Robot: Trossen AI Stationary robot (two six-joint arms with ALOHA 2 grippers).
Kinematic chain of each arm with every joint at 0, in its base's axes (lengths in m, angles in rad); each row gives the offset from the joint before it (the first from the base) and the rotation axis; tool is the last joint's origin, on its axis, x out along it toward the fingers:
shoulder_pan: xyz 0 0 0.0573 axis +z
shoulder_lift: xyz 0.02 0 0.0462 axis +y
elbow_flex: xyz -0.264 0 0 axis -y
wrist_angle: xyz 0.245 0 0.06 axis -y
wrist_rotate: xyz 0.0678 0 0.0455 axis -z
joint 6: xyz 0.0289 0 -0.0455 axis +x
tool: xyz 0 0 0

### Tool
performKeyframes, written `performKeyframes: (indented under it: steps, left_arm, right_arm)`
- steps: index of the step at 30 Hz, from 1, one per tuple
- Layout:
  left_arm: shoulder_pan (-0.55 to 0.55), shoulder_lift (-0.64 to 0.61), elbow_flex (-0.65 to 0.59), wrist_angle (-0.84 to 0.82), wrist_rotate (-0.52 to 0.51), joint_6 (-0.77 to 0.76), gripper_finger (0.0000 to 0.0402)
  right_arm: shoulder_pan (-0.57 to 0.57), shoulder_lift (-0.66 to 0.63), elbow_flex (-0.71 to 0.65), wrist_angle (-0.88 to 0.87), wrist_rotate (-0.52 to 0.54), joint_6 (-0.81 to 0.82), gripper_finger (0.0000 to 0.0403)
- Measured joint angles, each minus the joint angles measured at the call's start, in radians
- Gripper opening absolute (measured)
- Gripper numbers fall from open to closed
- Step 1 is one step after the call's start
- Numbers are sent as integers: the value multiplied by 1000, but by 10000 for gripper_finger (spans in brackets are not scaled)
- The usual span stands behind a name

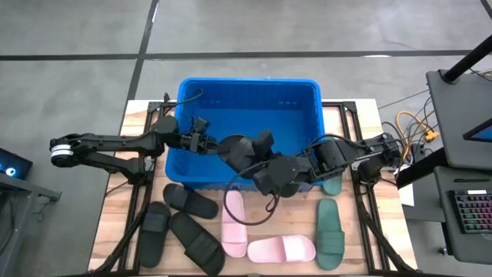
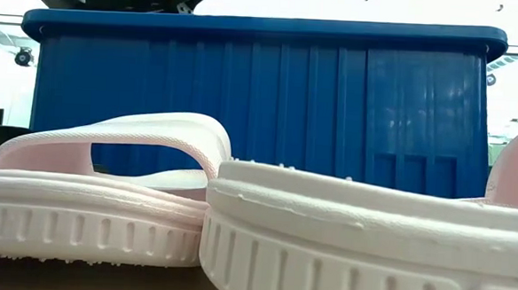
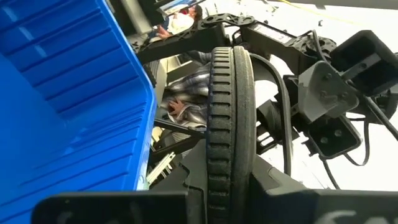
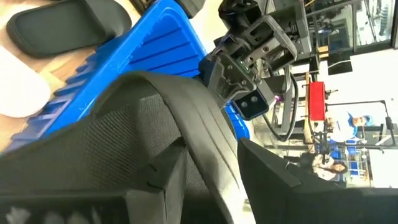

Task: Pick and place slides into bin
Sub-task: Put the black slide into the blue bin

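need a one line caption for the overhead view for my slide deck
Both hands hold one black slide over the blue bin; seven slides wait on the table.

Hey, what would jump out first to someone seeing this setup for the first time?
The big bright blue bin at the table's far side, with both dark arms meeting over its near wall: the left gripper and right gripper together clamp one black slide. Next, the loose slides on the wood in front: three black ones near left, two pale pink in the middle, two dark green right.
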Motion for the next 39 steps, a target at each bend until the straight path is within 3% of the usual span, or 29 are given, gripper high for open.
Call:
performKeyframes:
  steps: [18, 29, 39]
  left_arm:
    - [0, 2, -3, -4, 27, 45, 27]
    - [0, 2, -5, -6, 31, 42, 29]
    - [0, 7, -3, -4, 33, 43, 36]
  right_arm:
    - [-1, 1, -32, 28, -3, 26, 99]
    - [-6, 1, -34, 51, -1, 117, 17]
    - [-7, 1, -34, 52, 0, 112, 10]
